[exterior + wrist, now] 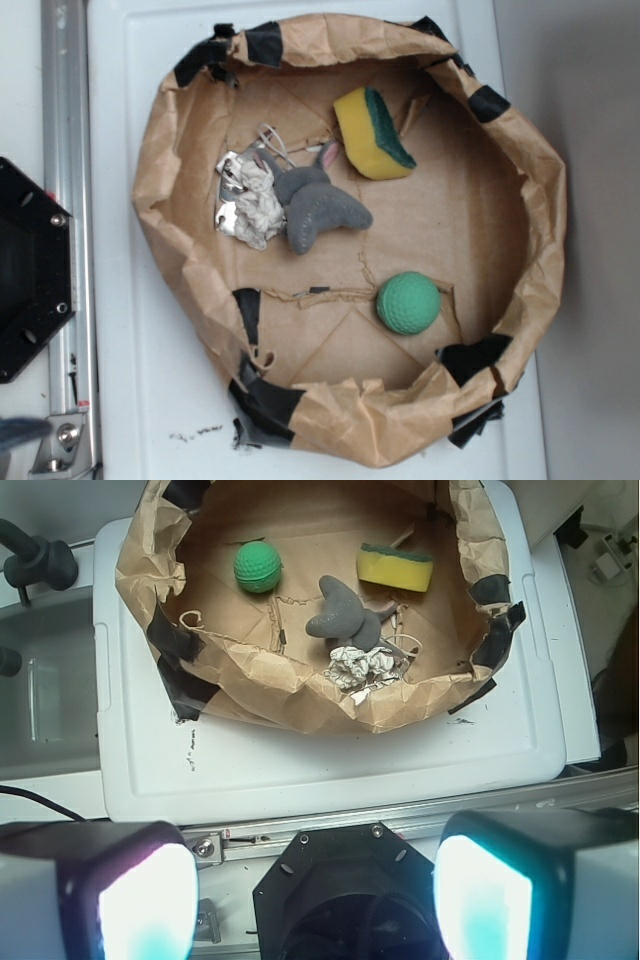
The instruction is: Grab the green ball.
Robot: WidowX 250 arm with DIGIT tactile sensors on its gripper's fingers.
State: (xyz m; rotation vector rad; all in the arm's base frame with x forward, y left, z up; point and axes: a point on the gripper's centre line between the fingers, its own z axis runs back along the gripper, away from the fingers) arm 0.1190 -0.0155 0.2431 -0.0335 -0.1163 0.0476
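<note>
The green ball (408,302) is small, round and dimpled. It lies on the brown paper floor of a paper-lined basin, at its lower right in the exterior view. In the wrist view the green ball (257,567) sits at the far left of the basin. My gripper (315,900) is open and empty, its two pale fingertips (148,905) wide apart at the bottom of the wrist view. It hangs high above the black robot base, well back from the basin and the ball. The gripper does not show in the exterior view.
The paper basin (545,200) has crumpled raised walls patched with black tape. Inside lie a yellow sponge with a dark green layer (372,132), a grey plush toy (315,205) and a crumpled foil wad (248,200). The black robot base (30,270) and a metal rail (65,150) stand at left.
</note>
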